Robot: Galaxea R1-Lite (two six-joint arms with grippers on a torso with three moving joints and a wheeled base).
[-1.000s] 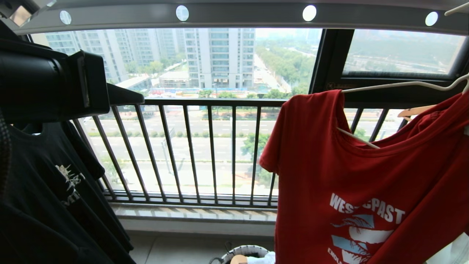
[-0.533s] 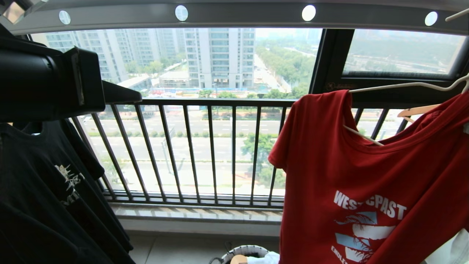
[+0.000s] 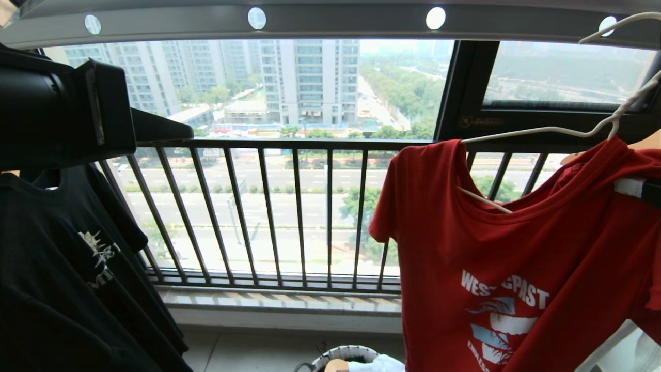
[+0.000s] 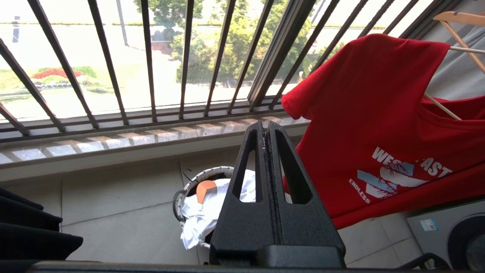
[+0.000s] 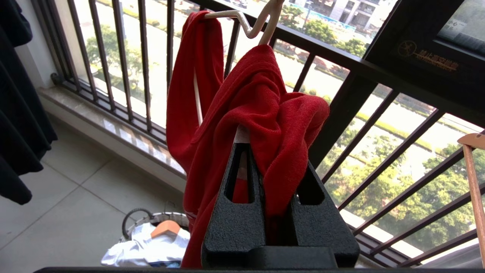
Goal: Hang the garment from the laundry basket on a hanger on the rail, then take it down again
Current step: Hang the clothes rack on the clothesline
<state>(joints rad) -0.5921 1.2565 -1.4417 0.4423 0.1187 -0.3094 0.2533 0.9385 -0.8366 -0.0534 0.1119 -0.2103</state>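
The garment (image 3: 506, 258), a red T-shirt with a white and light-blue print, hangs on the white wire hanger (image 3: 542, 130) at the right. The hanger's hook (image 3: 614, 23) curves up just under the grey holed rail (image 3: 335, 23); whether it rests on the rail I cannot tell. My right gripper (image 5: 265, 146) is shut on a bunched shoulder of the garment (image 5: 265, 106), with the hanger's wire (image 5: 246, 22) rising above it. My left gripper (image 4: 266, 127) is shut and empty, held up at the left, apart from the shirt. Far below stands the laundry basket (image 4: 201, 175).
A black T-shirt (image 3: 77, 258) hangs at the left behind my left arm. The dark barred window railing (image 3: 299, 206) runs across the front. A white garment (image 4: 204, 212) and a wooden hanger lie in the basket. Another wooden hanger (image 5: 471, 151) hangs right of the shirt, above a grey appliance (image 4: 447, 231).
The red shirt and its hanger have shifted left and a little down, and the hanger's hook has come into view under the rail. The left arm has barely moved.
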